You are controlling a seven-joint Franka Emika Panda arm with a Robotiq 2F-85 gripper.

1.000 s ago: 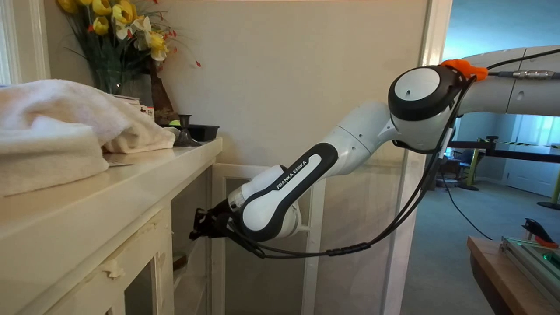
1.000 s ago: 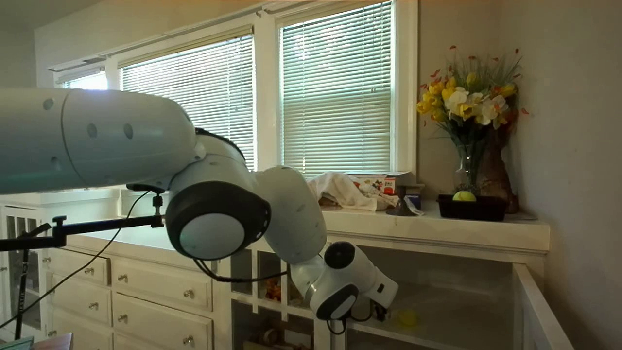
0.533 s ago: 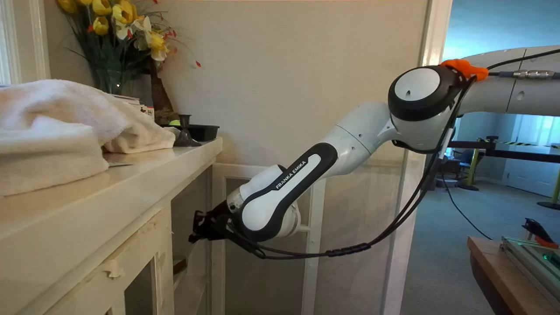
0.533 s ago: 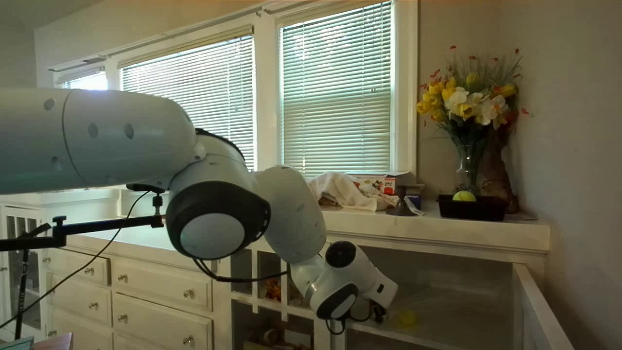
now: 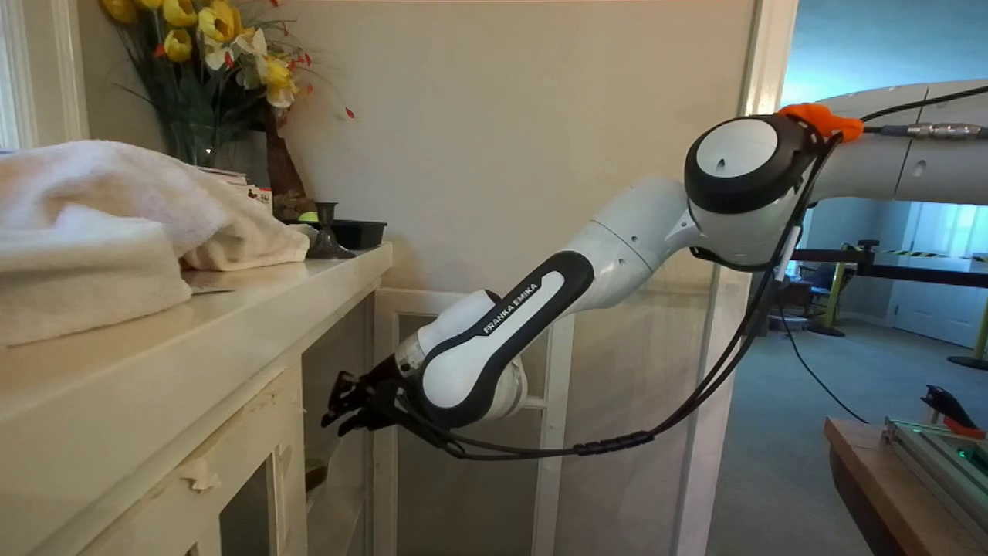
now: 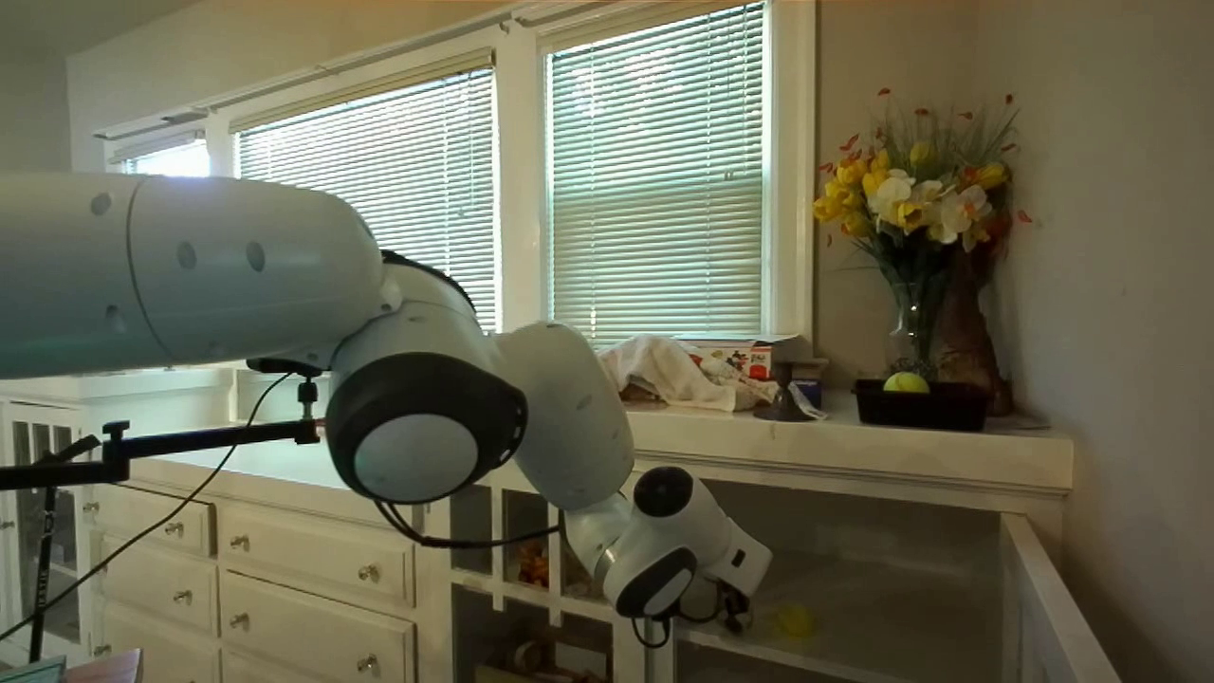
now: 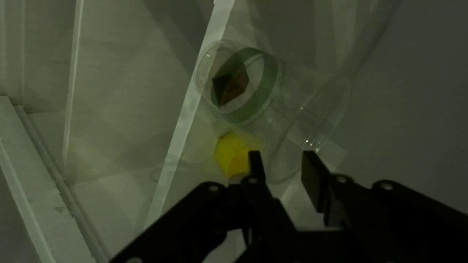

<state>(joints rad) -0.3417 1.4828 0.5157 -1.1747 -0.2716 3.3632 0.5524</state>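
1. Bkgd: windows w/ blinds [image 6: 654,190] over a white built-in cabinet [image 6: 318,607], pale wall [image 5: 540,116] to one side.
2. Surface [image 6: 854,446] atop the cabinet carries a vase of yellow & white flowers [image 6: 909,218], a black tray [image 6: 920,413] w/ a yellow-green ball [image 6: 907,382] showing over its rim, a dark candlestick [image 6: 783,396] & a white towel [image 6: 669,372].
3. Panda arm [image 5: 540,309] angles down to the cabinet opening; a white-framed door [image 5: 386,440] stands open there in both exterior views.
4. Pincer [image 7: 280,157] at the opening, spread: gap btwn its fingertips in the wrist view.
5. Yellow cup-like item [image 7: 230,155] is on the shelf [image 6: 901,621] in the cabinet, just beside one fingertip in the wrist view & partly hidden behind the pincer; can't tell if they touch.
6. Clear vessel [image 7: 318,120], outline faint, shows just past the other fingertip; contact unclear.
7. Clear round container [image 7: 268,78] w/ a green band is near the yellow cup-like item, farther from the pincer; reddish-brown pc. [image 7: 239,86] shows thru it.
8. Wrist view's dim; clear edges hard to read.
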